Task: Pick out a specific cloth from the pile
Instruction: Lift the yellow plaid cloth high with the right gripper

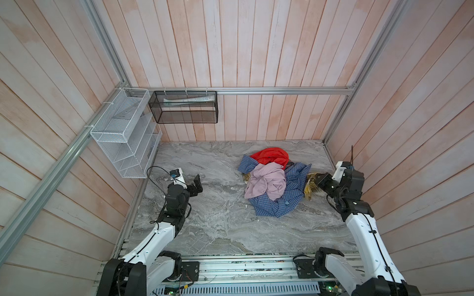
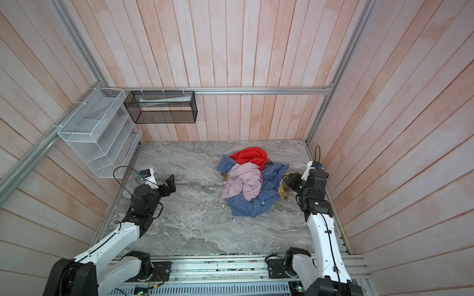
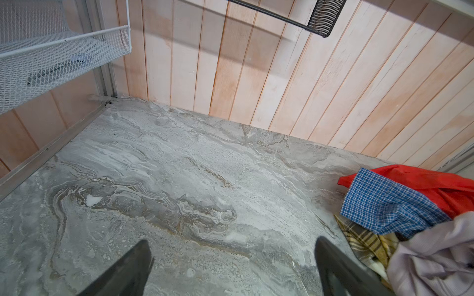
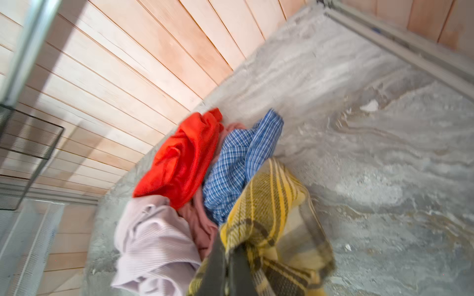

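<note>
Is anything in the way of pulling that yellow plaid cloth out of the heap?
Yes. The right hand grips the plaid cloth at its edge, but the blue checked shirt and pink garment lie over the rest.

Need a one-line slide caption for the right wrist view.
Right tool shut on the yellow plaid cloth at the edge of the garment pile.
</note>
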Robot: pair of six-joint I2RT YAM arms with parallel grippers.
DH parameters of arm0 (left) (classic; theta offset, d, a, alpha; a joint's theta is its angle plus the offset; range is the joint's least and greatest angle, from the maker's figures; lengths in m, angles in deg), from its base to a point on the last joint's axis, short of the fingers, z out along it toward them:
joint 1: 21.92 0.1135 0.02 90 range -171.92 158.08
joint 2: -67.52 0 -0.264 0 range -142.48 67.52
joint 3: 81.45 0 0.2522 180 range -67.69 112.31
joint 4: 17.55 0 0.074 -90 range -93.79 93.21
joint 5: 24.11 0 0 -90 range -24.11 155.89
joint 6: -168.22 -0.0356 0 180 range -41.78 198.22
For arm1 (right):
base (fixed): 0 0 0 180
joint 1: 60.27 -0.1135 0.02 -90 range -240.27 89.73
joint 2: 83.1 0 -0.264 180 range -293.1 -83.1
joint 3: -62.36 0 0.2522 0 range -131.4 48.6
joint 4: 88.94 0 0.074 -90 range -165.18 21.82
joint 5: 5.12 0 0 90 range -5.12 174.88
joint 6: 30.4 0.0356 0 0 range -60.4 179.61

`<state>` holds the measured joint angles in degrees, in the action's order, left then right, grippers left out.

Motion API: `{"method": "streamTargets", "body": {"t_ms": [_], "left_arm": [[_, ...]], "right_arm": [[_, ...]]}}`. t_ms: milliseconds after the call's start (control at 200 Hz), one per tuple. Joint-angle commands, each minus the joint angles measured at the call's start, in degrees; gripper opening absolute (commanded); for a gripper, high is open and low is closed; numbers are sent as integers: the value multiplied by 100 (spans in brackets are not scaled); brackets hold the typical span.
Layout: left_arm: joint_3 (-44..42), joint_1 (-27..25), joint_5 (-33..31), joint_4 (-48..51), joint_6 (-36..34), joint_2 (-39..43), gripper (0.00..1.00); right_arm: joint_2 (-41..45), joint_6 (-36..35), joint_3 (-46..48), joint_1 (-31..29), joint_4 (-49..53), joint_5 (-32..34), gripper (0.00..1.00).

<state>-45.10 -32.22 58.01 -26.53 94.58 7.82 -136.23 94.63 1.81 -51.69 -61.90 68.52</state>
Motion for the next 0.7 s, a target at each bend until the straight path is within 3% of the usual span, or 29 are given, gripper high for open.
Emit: {"method": "streamTargets", "body": {"t_ms": [0,365,515,690], "left_arm": [[225,-23,93,171,74,16,100],[387,-41,273,343,257,-167,100],[459,-79,361,374,273,-286,100],[577,-199,587,428,245,-466,100]], "right_arm": [[66,-105,-662,-80,-10,111,0],[-500,-488,-2897,-312,-148,504,0],[-1244,-799,-3867,-359,-23,559,0],[-1778,-881,-4380,-661,-222,559,0]]}}
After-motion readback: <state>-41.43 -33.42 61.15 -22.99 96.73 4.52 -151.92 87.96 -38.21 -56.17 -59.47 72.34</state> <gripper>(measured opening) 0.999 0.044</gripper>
